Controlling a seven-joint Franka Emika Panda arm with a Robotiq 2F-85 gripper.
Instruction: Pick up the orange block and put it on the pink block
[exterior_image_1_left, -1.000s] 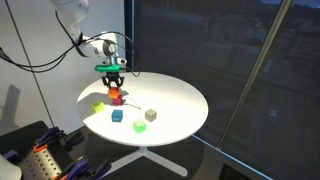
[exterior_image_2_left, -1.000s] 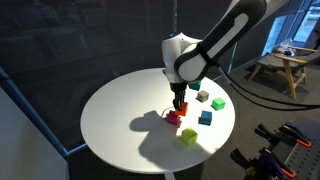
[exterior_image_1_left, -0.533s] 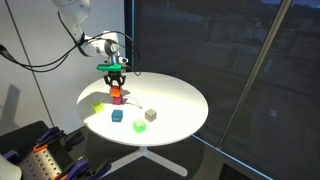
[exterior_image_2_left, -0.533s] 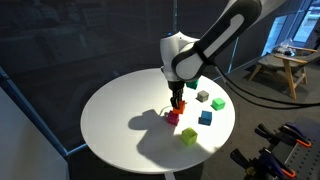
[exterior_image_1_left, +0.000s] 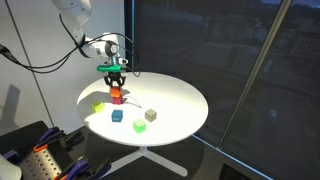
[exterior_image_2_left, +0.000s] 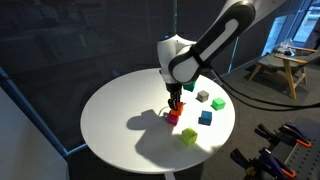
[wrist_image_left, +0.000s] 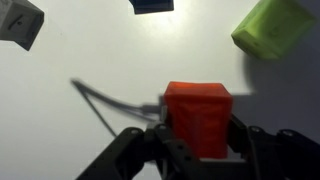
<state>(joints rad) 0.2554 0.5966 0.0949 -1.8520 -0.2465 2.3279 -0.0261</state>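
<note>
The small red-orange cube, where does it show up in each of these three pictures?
In an exterior view: the small red-orange cube sits left of centre.
In an exterior view: it is just right of centre, slightly low.
Wrist view: it fills the lower middle.
Shared landmark: the lime-green cube, visible in all three.

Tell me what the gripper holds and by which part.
The small red-orange cube, pinched on two opposite side faces between the fingers of the gripper.

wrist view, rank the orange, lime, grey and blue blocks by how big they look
1. orange block, nearest the camera
2. lime block
Grey block and blue block are cropped by the frame, so unranked.
</note>
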